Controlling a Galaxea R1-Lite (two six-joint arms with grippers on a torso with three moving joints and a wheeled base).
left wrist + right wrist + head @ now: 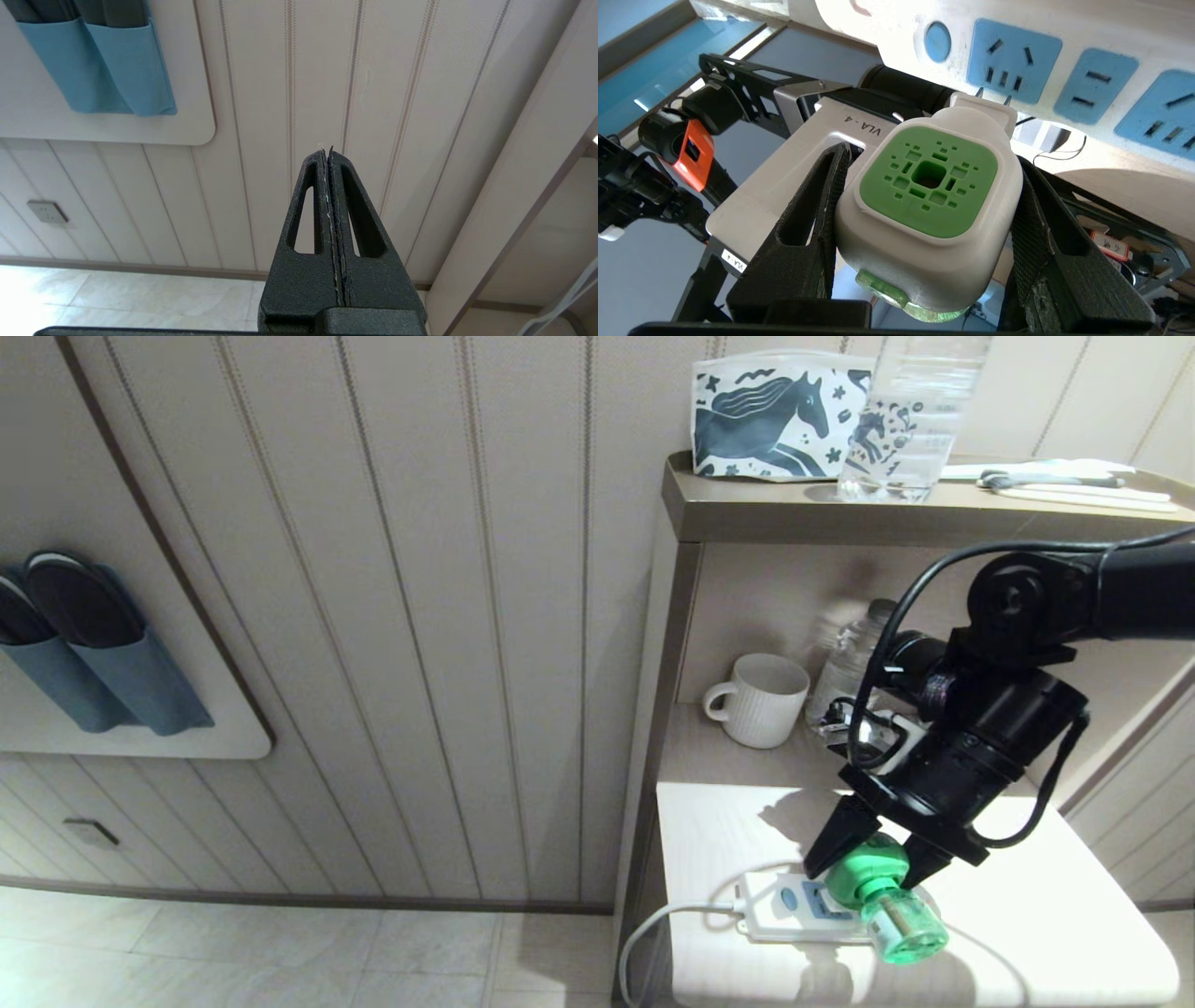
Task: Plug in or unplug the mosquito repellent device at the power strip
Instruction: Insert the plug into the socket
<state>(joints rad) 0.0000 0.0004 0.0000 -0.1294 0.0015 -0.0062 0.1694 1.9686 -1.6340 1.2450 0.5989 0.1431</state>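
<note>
"VLA - 4" on the white panel point(852, 133) behind the claw, in the right wrist view.

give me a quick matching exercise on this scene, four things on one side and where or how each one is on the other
Things:
1. mosquito repellent device
2. power strip
3. mug
4. left gripper

Places or states:
A. on the lower shelf, beside a water bottle
B. jaws shut, facing the panelled wall
C. clamped in the right gripper
D. lying on the white tabletop

Pairs: 1-C, 2-D, 3-A, 4-B

The mosquito repellent device point(928, 219) is white with a green perforated face. The power strip point(1064, 51) is white with light-blue panels. The pouch point(770, 418) shows dark-blue horses on white.
</note>
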